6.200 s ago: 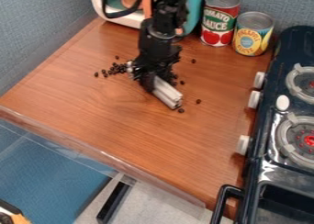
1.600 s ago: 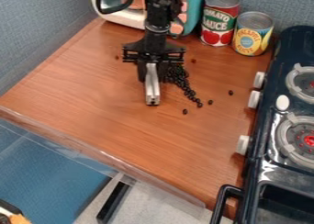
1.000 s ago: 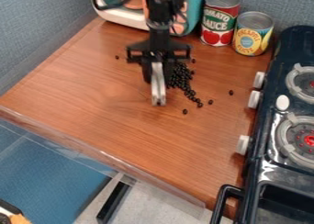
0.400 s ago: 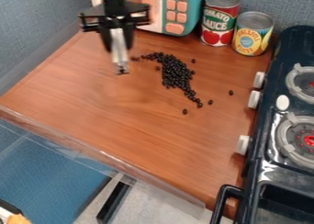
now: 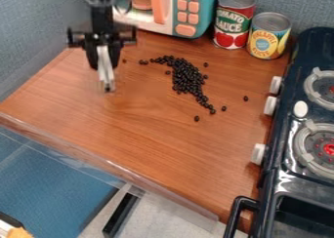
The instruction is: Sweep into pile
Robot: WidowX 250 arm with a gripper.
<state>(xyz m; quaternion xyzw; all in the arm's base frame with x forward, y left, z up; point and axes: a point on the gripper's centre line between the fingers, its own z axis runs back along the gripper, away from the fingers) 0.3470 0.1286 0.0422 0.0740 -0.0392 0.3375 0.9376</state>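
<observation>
We see fairly bright, even light across the wooden counter (image 5: 130,139), with a soft sheen on its surface. Pale highlights sit on the metal tops of the red can (image 5: 231,29) and yellow can (image 5: 266,42). We find stronger glare on the glossy stove (image 5: 277,129) and a thin gleam along the clear edging (image 5: 117,171). Shadows look soft; we cannot tell the light's source.
</observation>
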